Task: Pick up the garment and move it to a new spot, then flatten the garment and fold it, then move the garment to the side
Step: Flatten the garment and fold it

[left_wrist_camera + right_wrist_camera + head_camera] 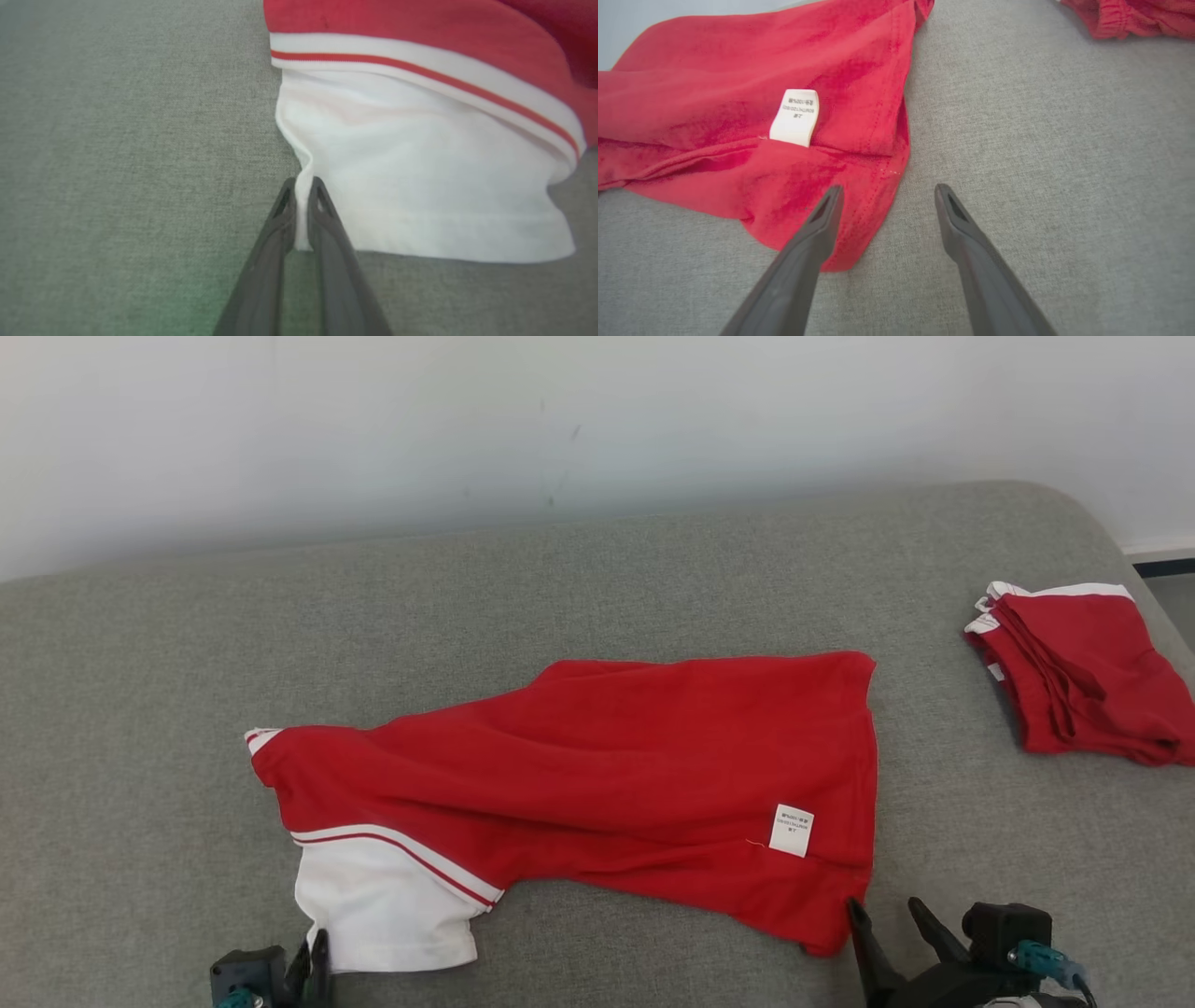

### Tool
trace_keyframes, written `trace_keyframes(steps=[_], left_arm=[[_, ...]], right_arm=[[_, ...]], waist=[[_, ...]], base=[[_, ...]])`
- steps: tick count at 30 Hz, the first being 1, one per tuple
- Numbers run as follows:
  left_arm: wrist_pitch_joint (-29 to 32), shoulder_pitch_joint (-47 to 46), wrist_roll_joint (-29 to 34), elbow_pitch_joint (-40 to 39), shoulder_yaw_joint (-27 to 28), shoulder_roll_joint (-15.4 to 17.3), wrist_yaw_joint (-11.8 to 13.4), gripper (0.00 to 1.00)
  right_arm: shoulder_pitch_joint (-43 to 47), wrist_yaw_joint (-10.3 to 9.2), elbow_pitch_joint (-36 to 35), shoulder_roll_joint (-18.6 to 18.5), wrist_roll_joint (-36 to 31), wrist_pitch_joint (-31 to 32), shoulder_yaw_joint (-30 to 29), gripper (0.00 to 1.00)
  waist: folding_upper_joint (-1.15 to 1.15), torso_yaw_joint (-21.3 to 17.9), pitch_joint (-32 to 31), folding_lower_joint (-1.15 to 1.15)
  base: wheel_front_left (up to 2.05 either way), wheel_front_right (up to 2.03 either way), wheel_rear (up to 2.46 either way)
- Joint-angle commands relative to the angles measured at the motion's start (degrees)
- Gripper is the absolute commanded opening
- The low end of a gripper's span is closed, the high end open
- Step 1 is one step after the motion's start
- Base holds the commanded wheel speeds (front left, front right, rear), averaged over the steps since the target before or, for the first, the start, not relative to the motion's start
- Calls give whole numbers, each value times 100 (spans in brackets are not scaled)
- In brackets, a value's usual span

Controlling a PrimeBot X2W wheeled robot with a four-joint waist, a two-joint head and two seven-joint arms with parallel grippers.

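A red garment (597,775) with a white sleeve (383,905) and a white care label (791,829) lies spread across the grey couch seat (653,579). My left gripper (313,961) is at the sleeve's near left corner, shut on a pinched fold of the white sleeve (420,177); the left wrist view has the cloth squeezed between the two fingers (322,219). My right gripper (887,919) stands open at the garment's near right corner (831,224). Its left finger (817,233) is over the red hem and its right finger (957,228) is over bare cushion.
A second red and white garment (1083,672) lies folded at the seat's right end, also at the top right of the right wrist view (1134,18). A pale wall (560,420) backs the seat. Bare grey cushion surrounds the spread garment.
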Motion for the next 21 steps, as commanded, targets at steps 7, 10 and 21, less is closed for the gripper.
trace_keyframes(steps=[7, 10, 21], left_arm=[[-53, 113, -83, 44, -25, 2, 52, 0], [-86, 131, -99, -19, -43, -13, 60, 0], [-237, 25, -139, -161, -138, -31, 85, 0]], right_arm=[[-259, -15, 160, 13, -58, 522, -272, 100], [-358, -15, 236, 15, -99, 610, -352, 100], [-737, -15, 541, 14, -225, 1014, -231, 100]], waist=[[-1, 85, 51, -1], [-1, 131, 59, -1], [-1, 194, 167, -1]], base=[[0, 0, 0], [0, 0, 0], [0, 0, 0]])
